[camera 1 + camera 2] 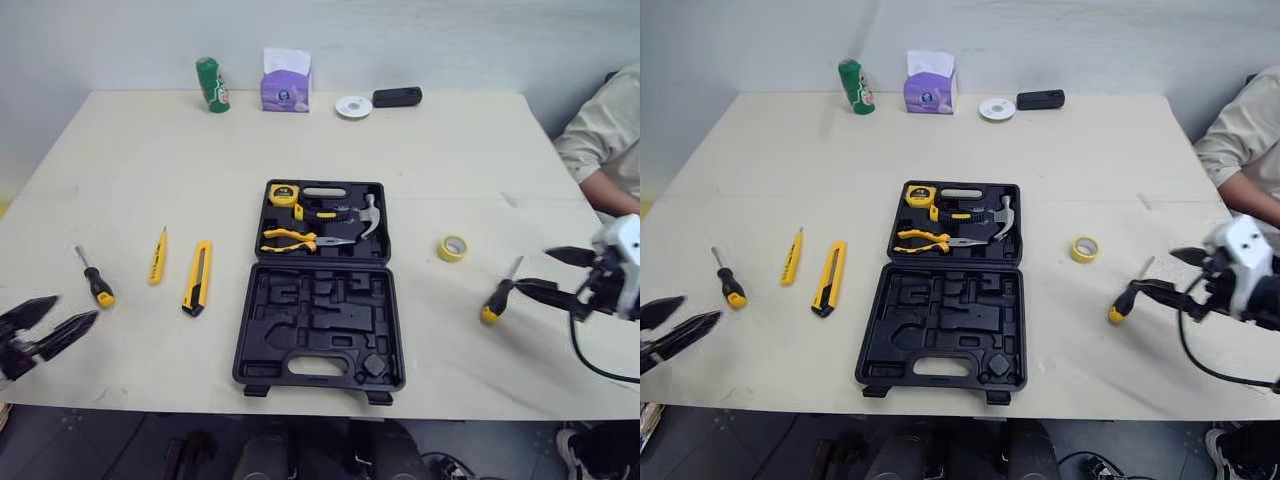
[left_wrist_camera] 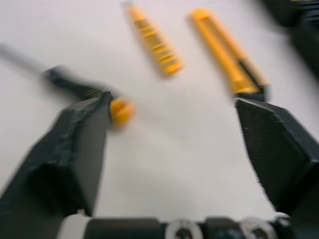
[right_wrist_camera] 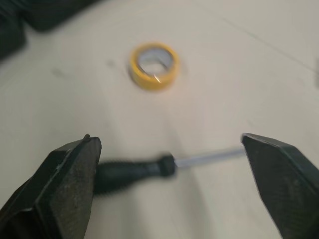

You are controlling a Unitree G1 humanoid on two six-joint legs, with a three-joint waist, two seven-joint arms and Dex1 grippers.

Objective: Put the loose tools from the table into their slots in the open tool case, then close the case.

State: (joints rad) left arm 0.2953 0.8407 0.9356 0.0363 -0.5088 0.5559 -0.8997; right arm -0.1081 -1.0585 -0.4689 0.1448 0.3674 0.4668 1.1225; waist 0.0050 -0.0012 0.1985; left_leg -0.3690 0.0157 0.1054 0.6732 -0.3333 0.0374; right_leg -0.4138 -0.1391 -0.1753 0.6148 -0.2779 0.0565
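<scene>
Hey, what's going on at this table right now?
A two-armed robot is packing loose tools into the open black tool case, which already holds a tape measure, hammer and pliers. Its right gripper is open at a screwdriver lying by the yellow tape roll, not gripping it. Its left gripper is open near a second screwdriver; a slim yellow tool and a utility knife lie loose beside that. Nothing is held.
</scene>
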